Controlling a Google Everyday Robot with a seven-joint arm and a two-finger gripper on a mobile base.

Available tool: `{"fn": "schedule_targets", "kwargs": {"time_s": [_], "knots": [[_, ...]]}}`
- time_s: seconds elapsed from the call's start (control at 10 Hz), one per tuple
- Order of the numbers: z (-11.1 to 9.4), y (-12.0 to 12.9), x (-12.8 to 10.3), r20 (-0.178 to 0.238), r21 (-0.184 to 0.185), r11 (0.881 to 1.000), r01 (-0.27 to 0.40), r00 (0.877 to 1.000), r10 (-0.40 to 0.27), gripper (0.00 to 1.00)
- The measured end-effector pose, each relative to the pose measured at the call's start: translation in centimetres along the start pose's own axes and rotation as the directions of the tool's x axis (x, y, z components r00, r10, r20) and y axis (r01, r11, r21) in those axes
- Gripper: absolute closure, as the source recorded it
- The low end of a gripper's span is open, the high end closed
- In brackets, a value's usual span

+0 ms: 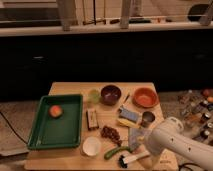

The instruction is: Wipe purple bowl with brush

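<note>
Glossy purple bowl (110, 93) on matt wooden table (65, 89); smooth white arm (175, 140), its gripper (141, 149) at the brush (129, 159).

White arm (175, 142): thick, rounded, smooth glossy casing with a bulbous joint. The gripper (141, 145), pale like the casing, sits just beside the brush (131, 159).
</note>
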Motion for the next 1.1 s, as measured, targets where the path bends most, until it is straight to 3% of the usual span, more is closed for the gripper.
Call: {"fn": "schedule_targets", "kwargs": {"time_s": [0.2, 0.8, 0.9, 1.1], "knots": [[0.1, 0.0, 0.2, 0.004, 0.024, 1.000, 0.000, 1.000, 0.000, 0.29], [1.1, 0.0, 1.1, 0.023, 0.036, 0.999, -0.015, 1.000, 0.014, 0.91], [1.2, 0.0, 1.2, 0.027, 0.036, 0.999, -0.020, 0.999, 0.019, 0.97], [1.3, -0.1, 1.1, 0.028, 0.032, 0.999, -0.021, 0.999, 0.020, 1.00]]}}
